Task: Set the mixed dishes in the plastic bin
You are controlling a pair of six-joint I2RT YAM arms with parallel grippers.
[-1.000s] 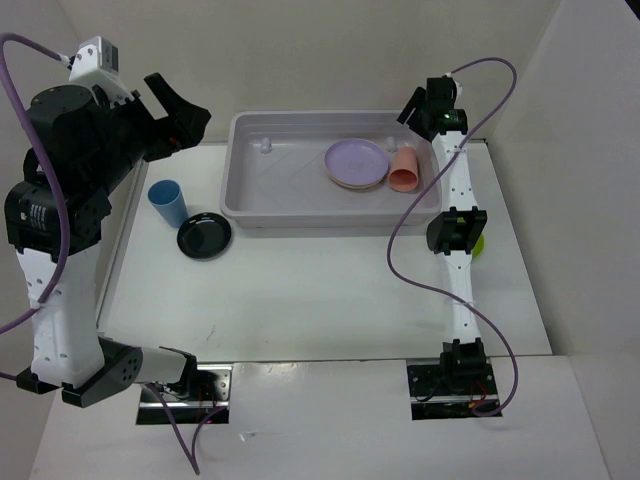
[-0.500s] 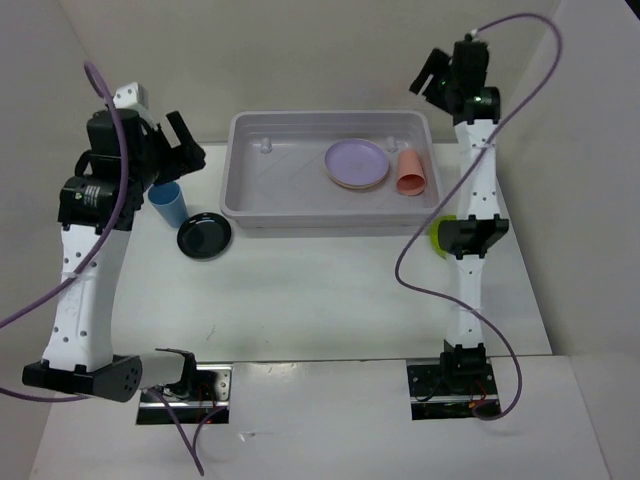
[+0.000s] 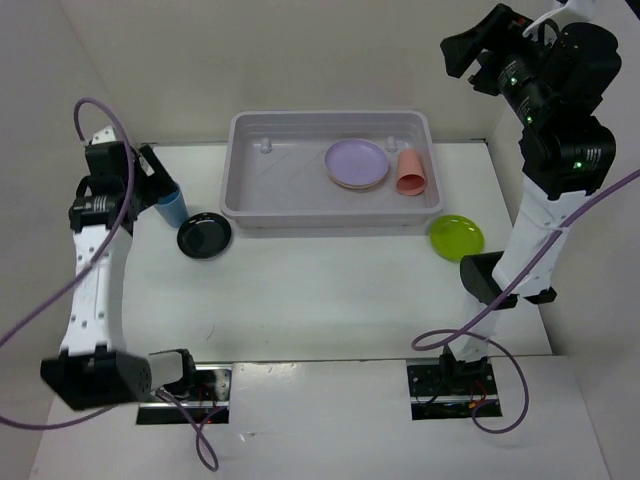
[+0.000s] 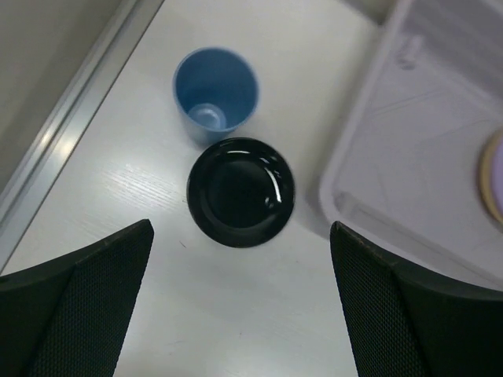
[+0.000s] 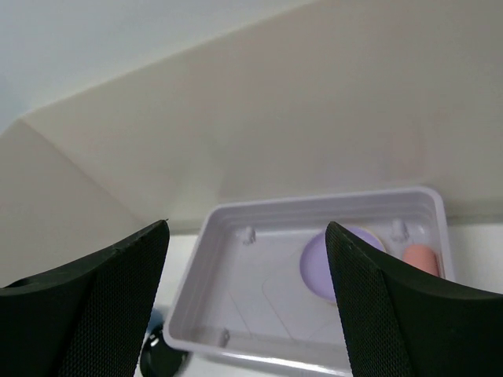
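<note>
Black plastic plate [image 4: 240, 192] lies flat on the table [image 3: 320, 290], left side, directly below my left fingers [image 4: 86, 298]. Those are spread wide with nothing between them, hovering clear of it.

I judge the plate light, stiff and glossy, so slippery. It is shallow and flat, so the rim is the only place to grip: one finger under the lip, the other on top, pinched at the edge. It's plastic, so a slip likely won't break it, but it could skid.

Lime green plate [image 3: 456, 237] sits at about the same depth on the right. It is flat on the table, just outside the bin's near right corner and not touching it. It should handle the same way.

Blue cup [image 4: 215, 93] is just beyond the black plate, upright with its mouth up. I can't tell whether they touch. It looks light and rigid, so I'd take the wall, one finger inside the rim.

The plastic bin [image 3: 330, 214] is farther back, past the middle of the table. A lilac plate [image 3: 356, 162] lies in its right half, with a pale edge of something showing under it. A salmon-pink cup [image 3: 409, 171] lies on its side beside that, near the right end wall.

My right fingers [image 5: 94, 290] are high above the far right side, parted and empty, well apart from everything.
</note>
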